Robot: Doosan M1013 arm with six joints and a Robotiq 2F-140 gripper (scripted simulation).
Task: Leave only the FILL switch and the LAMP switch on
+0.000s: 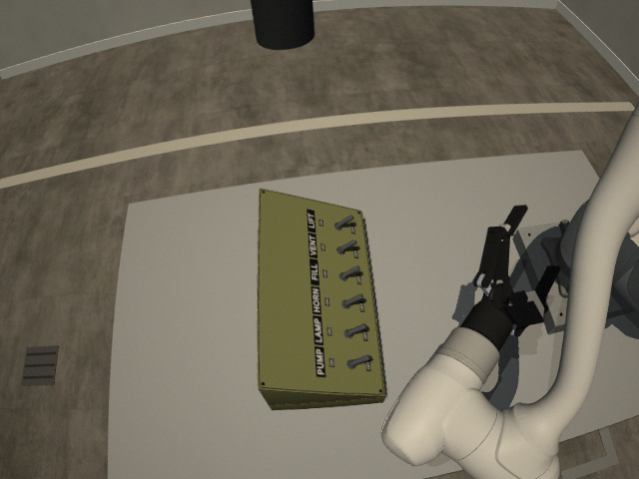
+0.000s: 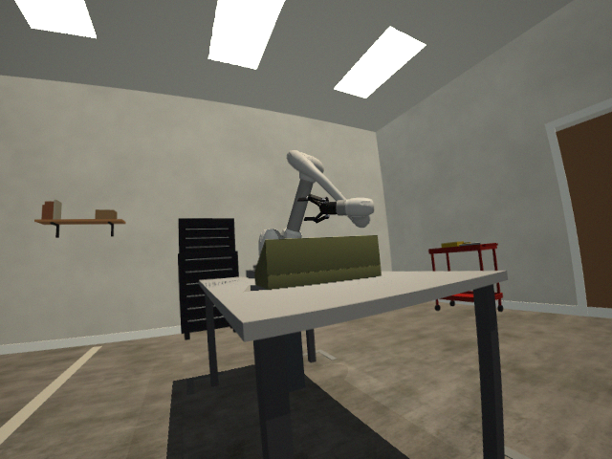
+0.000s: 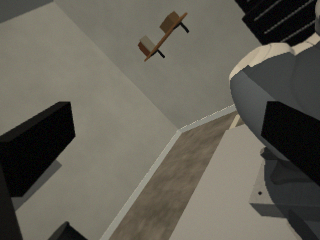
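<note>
An olive console (image 1: pixel 315 298) lies on the grey table. It carries six toggle switches in a row, labelled LIFT (image 1: pixel 343 223), VENT (image 1: pixel 346 247), FILL (image 1: pixel 348 272), HORN (image 1: pixel 352 300), LAMP (image 1: pixel 355 331) and PUMP (image 1: pixel 358 361). All six levers lean the same way; I cannot tell which are on. My gripper (image 1: pixel 531 241) is open and empty, held above the table to the right of the console, near the arm's base. It also shows in the exterior view (image 2: pixel 309 208), above and behind the console (image 2: pixel 318 260). The wrist view shows walls, floor and the arm's base.
The arm's base plate (image 1: pixel 546 272) sits at the table's right side. A black cylinder (image 1: pixel 283 23) stands on the floor beyond the table. A black cabinet (image 2: pixel 207 273) and a red cart (image 2: pixel 464 272) stand by the walls.
</note>
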